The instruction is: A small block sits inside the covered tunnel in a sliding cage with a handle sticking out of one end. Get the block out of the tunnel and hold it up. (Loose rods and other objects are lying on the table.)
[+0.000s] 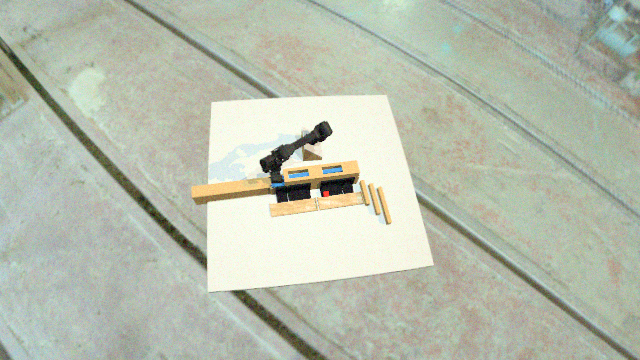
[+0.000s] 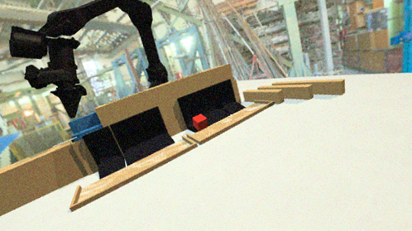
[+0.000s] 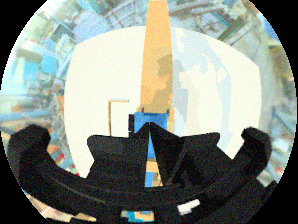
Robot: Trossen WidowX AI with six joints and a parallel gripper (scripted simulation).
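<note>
The wooden tunnel (image 1: 315, 173) (image 2: 125, 109) has slots in its top that show blue inside, and dark openings along its front. A small red block (image 1: 326, 194) (image 2: 199, 121) shows at the right front opening, low down. A blue part (image 1: 278, 184) (image 2: 84, 127) (image 3: 160, 120) sticks out at the tunnel's left end. My gripper (image 1: 276, 178) (image 2: 73, 116) (image 3: 149, 124) is shut with its fingertips together and nothing between them. It points down just above the blue part; whether it touches it I cannot tell.
A long wooden beam (image 1: 225, 191) (image 2: 11, 177) (image 3: 157, 40) extends left in line with the tunnel. Two shallow wooden trays (image 1: 294, 206) (image 2: 135, 170) lie along its front. Three loose rods (image 1: 384, 205) (image 2: 290, 93) lie beyond its right end.
</note>
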